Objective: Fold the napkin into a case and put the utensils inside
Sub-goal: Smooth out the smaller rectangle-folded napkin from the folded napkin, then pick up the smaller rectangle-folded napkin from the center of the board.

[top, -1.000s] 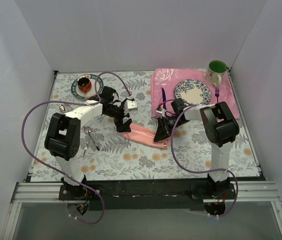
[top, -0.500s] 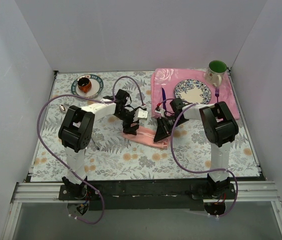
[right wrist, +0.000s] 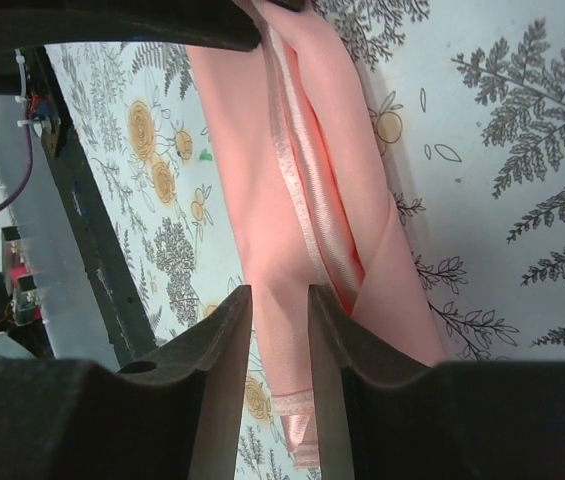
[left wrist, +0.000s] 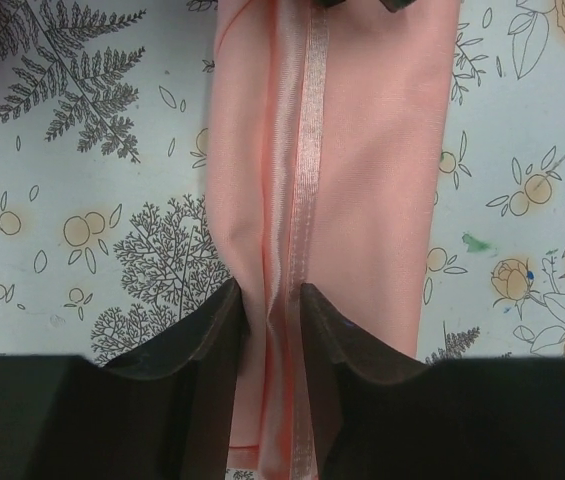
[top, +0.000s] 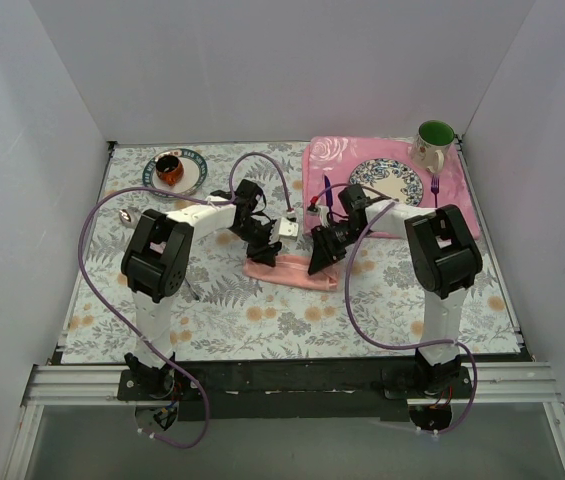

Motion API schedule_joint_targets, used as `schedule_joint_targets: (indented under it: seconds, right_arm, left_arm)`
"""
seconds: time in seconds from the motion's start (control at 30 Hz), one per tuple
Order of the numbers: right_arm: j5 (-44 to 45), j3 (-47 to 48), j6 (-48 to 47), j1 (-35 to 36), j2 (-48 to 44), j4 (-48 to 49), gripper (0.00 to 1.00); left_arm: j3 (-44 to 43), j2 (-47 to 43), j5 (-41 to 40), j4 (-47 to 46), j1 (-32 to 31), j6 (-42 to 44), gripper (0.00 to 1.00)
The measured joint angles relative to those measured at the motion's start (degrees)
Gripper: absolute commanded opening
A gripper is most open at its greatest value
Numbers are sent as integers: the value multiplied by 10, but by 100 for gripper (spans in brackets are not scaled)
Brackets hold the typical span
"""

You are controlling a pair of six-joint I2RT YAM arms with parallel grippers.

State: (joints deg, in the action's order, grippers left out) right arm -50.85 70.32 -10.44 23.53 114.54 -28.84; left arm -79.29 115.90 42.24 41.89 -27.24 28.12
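At far left of the counter [top: 262, 325], one silver spoon [top: 126, 214] lies loose, well apart from the work. Centre: napkin [top: 287, 273], salmon-pink, folded to a narrow strip, flat on the counter. Left hand [top: 264, 249], spread wide and further left a second ago, now stands at the strip's left end, closing on its hemmed ridge. Right hand [top: 320, 258]: at the right end, fingers narrowly parted over cloth; grip cannot be told. Judgement: next fold is prepared; no cutlery inside yet.
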Motion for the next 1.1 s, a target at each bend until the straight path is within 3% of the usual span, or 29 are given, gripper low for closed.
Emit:
schedule_joint_targets:
  seconds: [0.2, 0.3, 0.6, 1.0, 1.1]
  right_arm:
    - [1, 18, -8, -1, -36, -13, 43]
    - [-2, 29, -9, -5, -51, -15, 49]
    - [18, 77, -36, -33, -54, -34, 99]
    - [37, 189, -218, -50, -37, -89, 99]
    - [29, 229, -263, -43, -5, -106, 95]
  left_arm:
    - [-1, 0, -2, 1, 0, -28, 5]
    - [-1, -1, -5, -1, 0, -46, 0]
    - [34, -31, -27, -42, 0, -94, 0]
    - [114, -139, -59, -123, -7, -101, 0]
    - [123, -143, -60, -137, -12, -95, 0]
